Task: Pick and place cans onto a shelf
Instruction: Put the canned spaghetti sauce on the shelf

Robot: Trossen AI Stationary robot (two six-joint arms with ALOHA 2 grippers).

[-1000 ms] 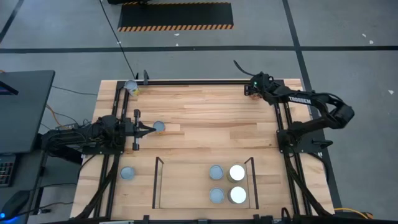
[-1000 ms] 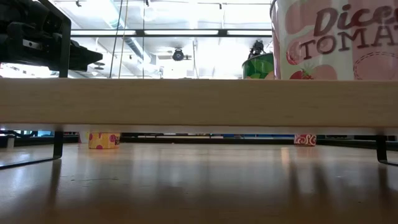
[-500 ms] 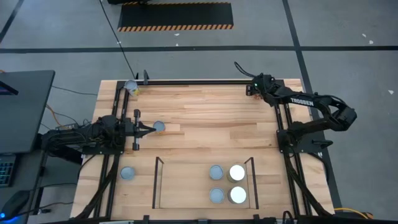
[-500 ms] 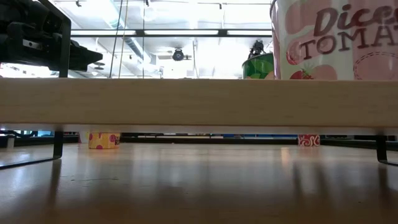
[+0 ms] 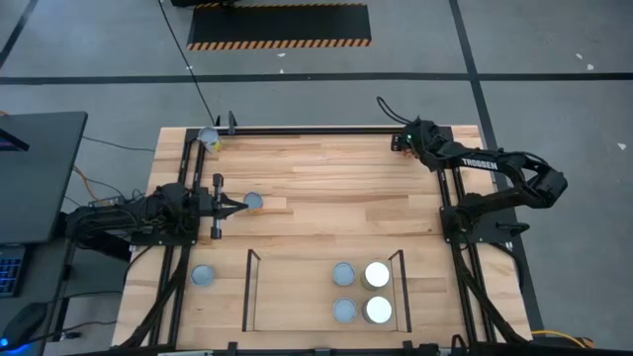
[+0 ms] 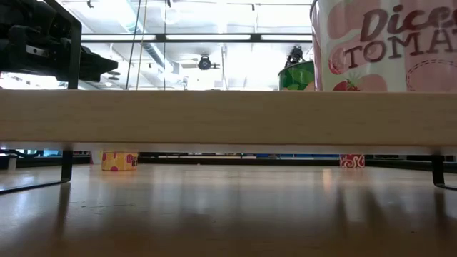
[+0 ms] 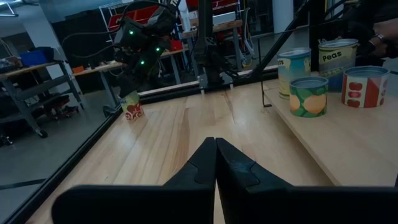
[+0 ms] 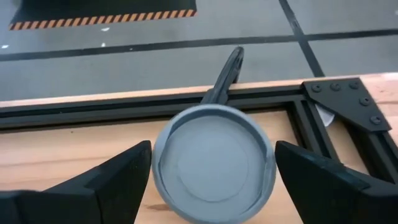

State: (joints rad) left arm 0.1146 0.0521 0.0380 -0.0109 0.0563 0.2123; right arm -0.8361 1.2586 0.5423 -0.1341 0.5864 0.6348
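Looking down, high view: the left hand (image 5: 240,205) rests closed and empty at the left of the surface (image 5: 326,188), its tip just beside a loose can (image 5: 253,201).
Right hand, high view: the right hand (image 5: 402,138) sits at the far right corner of the surface.
Shelf, high view: the shelf (image 5: 297,292) carries four cans at its right end, two grey tops (image 5: 343,274) beside two white tops (image 5: 377,275).
Loose cans, high view: one can (image 5: 202,276) lies left of the shelf; another (image 5: 210,137) sits at the far left corner.
Low view: a pale wooden board (image 6: 228,118) spans the picture, with a tomato can (image 6: 385,44) standing on it and a yellow can (image 6: 118,160) and a red can (image 6: 350,160) far off beneath.
Left wrist view: fingers (image 7: 214,163) pressed together, nothing between them; labelled cans (image 7: 308,95) stand on the shelf, and a red-patterned can (image 7: 131,107) stands below the other arm.
Right wrist view: fingers (image 8: 118,171) spread wide on either side of a grey-topped can (image 8: 213,163), not touching it.
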